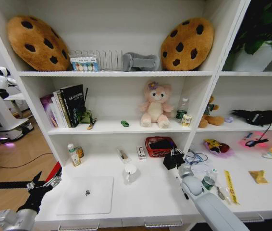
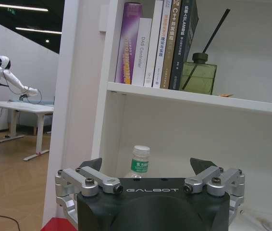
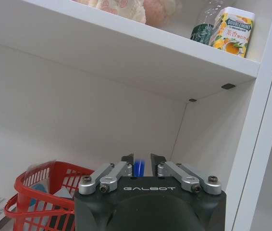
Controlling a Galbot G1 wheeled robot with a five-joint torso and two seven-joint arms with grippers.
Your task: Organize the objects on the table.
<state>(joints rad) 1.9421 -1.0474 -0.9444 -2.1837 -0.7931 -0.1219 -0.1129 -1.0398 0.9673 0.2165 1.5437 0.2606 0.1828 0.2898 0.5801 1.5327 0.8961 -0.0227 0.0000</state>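
My right gripper hovers above the white table, just in front of a red basket. In the right wrist view that gripper is slightly open around a blue-capped pen, with the red basket below it. A silver laptop lies closed at the front left. My left gripper hangs open off the table's left end. In its wrist view the left gripper faces a small white-capped bottle, which stands at the back left. A tiny green toy sits on the lower shelf.
A white mug stands mid-table. Papers, cables and small packets crowd the right side. The shelf above holds books, a pink plush toy and a green diffuser bottle. Cookie cushions rest on the top shelf.
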